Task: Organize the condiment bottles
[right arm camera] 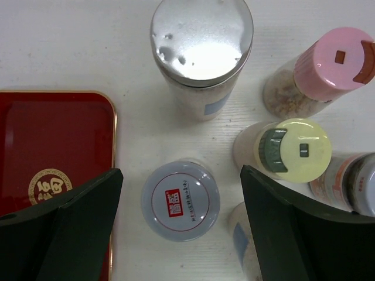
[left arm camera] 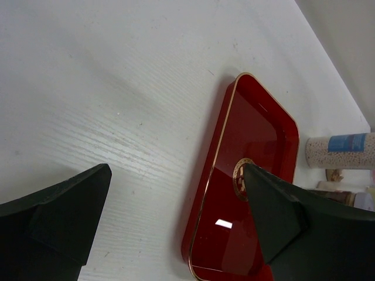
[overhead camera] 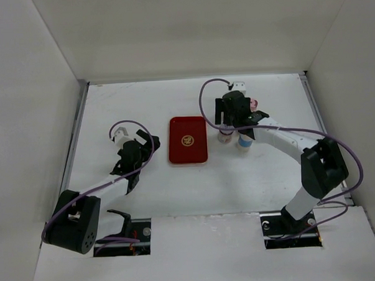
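While our right tool [right arm camera: 180, 171] hung released, we saw the red-marked white-capped jar [right arm camera: 180, 201] standing untouched between its spread fingers [right arm camera: 70, 222].

On my overhead feed the red tray [overhead camera: 187, 140] lies flat near the middle of the white table [overhead camera: 142, 105]. The right gripper [overhead camera: 233, 123] hangs over a tight cluster of condiment bottles [overhead camera: 240, 138] just right of the tray. I can make out 3: a pink-capped bottle [overhead camera: 254, 103] on the far side, and a white-capped bottle [overhead camera: 225, 137] and blue-marked bottle [overhead camera: 244, 143] nearer me. The left gripper [overhead camera: 151, 143] sits left of the tray, apart from it.
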{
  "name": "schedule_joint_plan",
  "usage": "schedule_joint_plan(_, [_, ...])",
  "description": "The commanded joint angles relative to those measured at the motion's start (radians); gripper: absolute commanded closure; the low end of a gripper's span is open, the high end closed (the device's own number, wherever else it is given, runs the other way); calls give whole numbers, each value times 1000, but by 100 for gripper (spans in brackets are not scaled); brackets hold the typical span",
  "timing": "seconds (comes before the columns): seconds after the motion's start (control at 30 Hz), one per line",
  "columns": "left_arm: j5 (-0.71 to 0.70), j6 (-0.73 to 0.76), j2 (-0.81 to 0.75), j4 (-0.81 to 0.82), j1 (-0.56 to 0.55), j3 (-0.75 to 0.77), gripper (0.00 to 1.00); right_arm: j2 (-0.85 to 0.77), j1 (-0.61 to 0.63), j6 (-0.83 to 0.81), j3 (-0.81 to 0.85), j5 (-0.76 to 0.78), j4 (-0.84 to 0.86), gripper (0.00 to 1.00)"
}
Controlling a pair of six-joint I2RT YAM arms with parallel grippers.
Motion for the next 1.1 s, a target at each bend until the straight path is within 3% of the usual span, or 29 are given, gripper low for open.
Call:
schedule_joint_plan(0.0, [31, -9, 5, 48, 10, 4, 0, 40, -22, -28, 66, -39, -75, 12])
schedule_joint_plan(0.17, [39, -14, 17, 58, 21, 2, 0, 66, -16, -71, 126, -42, -142, 14])
schedule_joint_plan(0.37, [51, -20, 25, 62, 29, 1, 0, -50, 30, -102, 129, 69, -150, 11])
schedule_joint_plan(0.7, [71, -34, 40, 85, 20, -1, 0, -391, 43, -4, -205, 286, -50, 4])
schedule_joint_plan(0.87, [90, -46, 45, 96, 21, -2, 0, -420, 24, 39, -286, 199, -52, 1])
schedule_joint_plan(1.07, [81, -45, 34, 99, 18, -8, 0, -386, 10, 26, -310, 138, 63, 0])
